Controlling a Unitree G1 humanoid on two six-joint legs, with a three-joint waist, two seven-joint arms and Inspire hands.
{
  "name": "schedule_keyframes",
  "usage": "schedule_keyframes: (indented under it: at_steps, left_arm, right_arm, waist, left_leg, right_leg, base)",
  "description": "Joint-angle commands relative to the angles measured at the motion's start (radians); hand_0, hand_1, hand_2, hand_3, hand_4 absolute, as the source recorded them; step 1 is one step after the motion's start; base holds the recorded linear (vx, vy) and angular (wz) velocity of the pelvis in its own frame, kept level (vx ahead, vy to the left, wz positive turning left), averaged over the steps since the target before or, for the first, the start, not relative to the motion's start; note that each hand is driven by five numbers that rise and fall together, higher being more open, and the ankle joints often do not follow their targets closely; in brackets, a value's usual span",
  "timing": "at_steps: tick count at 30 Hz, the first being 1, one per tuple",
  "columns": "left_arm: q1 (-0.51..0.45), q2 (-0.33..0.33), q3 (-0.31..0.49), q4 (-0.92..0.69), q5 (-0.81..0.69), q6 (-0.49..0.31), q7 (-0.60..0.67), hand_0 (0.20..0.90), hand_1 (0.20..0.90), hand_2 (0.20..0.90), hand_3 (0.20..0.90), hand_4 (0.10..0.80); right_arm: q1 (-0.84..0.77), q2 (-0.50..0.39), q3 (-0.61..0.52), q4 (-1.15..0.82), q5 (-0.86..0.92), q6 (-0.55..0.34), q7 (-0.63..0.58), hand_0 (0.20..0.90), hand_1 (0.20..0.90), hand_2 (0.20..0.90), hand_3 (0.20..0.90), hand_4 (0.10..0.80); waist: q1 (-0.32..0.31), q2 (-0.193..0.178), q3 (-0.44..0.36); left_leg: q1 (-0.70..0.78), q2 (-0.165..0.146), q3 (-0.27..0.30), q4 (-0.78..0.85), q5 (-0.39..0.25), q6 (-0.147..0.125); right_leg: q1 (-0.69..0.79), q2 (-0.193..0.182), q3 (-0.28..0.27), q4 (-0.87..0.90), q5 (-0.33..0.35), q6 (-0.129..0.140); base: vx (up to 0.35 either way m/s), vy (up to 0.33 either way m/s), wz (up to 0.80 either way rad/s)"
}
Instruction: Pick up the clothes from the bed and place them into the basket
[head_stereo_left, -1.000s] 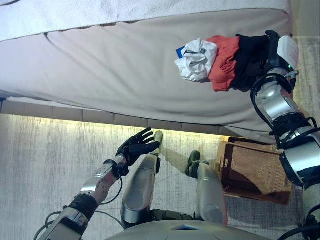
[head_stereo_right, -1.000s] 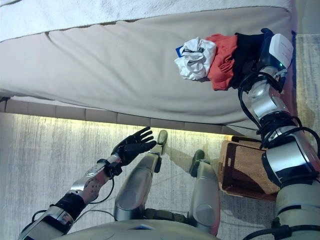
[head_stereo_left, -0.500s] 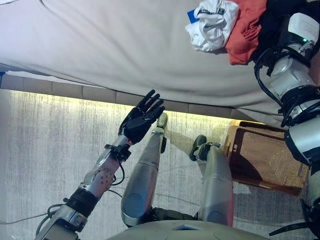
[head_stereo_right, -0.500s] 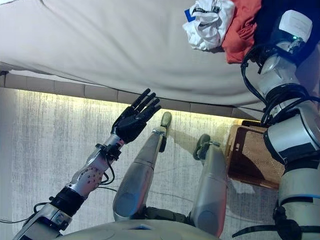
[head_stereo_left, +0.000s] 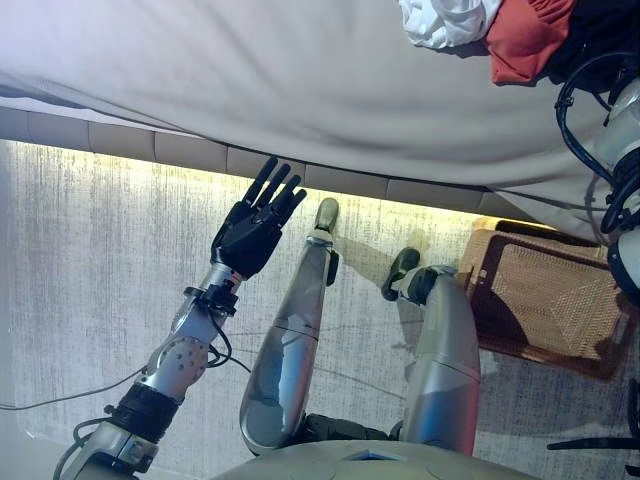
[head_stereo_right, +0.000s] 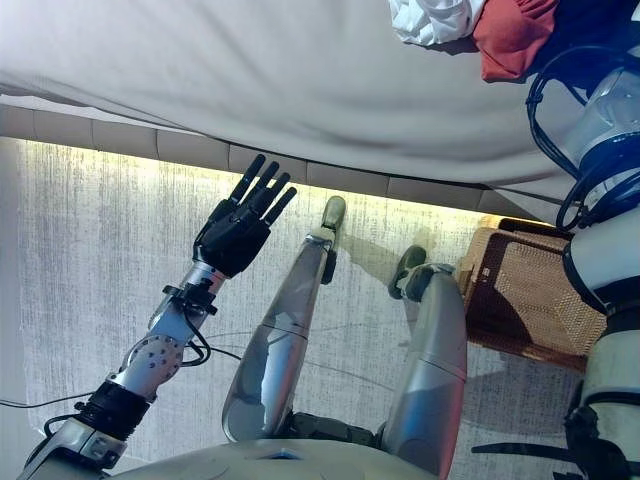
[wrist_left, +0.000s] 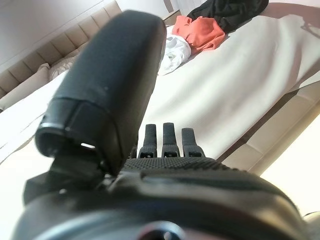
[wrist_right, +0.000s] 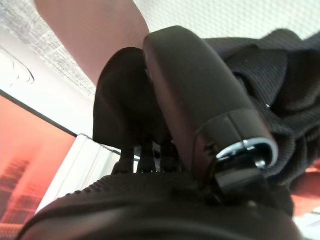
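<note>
A white garment, a red garment and a black garment lie bunched together on the beige bed at the far right. They also show in the left wrist view, white, red and black. My right arm reaches up to the black garment, and my right hand is pressed into the black cloth. The brown woven basket stands on the floor at the right, below the bed's edge. My left hand is open and empty, raised over the floor near the bed's side.
The bed's padded base runs across the view with a lit strip beneath it. A grey rug covers the floor on the left. A padded headboard shows beyond the bed in the left wrist view.
The camera has moved, so the bed and clothes have slid up the picture. My left hand has risen towards the bed's edge, still open. My right hand stays at the black garment.
</note>
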Motion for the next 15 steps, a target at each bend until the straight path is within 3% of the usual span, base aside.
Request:
schedule_keyframes:
  at_steps: [1,3,15]
  left_arm:
    - [0.031,0.017,0.068,-0.135,-0.040,-0.039,-0.068,0.900,0.900,0.900,0.900,0.800]
    - [0.034,0.018,0.076,-0.127,-0.041,-0.037,-0.075,0.900,0.900,0.900,0.900,0.800]
    - [0.082,-0.010,0.064,-0.124,-0.015,-0.050,-0.107,0.900,0.900,0.900,0.900,0.800]
  right_arm:
    - [-0.104,-0.160,0.064,-0.030,0.147,-0.052,-0.033,0.300,0.300,0.300,0.200,0.100]
    - [-0.060,-0.148,-0.009,-0.065,0.117,-0.087,-0.026,0.300,0.300,0.300,0.200,0.100]
    - [-0.047,-0.179,-0.061,-0.050,0.170,-0.220,-0.060,0.300,0.300,0.300,0.200,0.100]
  waist:
    - [0.009,0.022,-0.046]
    - [0.007,0.020,-0.046]
    - [0.010,0.015,-0.046]
  left_leg:
    - [0.007,0.003,0.073,0.326,-0.302,0.092]
    - [0.013,0.001,0.070,0.347,-0.297,0.089]
    - [0.120,-0.004,0.071,0.338,-0.263,0.075]
  right_leg:
    - [0.021,0.063,0.006,-0.047,0.064,0.018]
    - [0.028,0.066,0.005,-0.035,0.058,0.016]
    - [0.142,0.068,0.000,-0.064,0.038,0.000]
  base:
    - [0.016,-0.010,-0.03]
    - [0.027,-0.003,-0.03]
    - [0.010,0.020,-0.02]
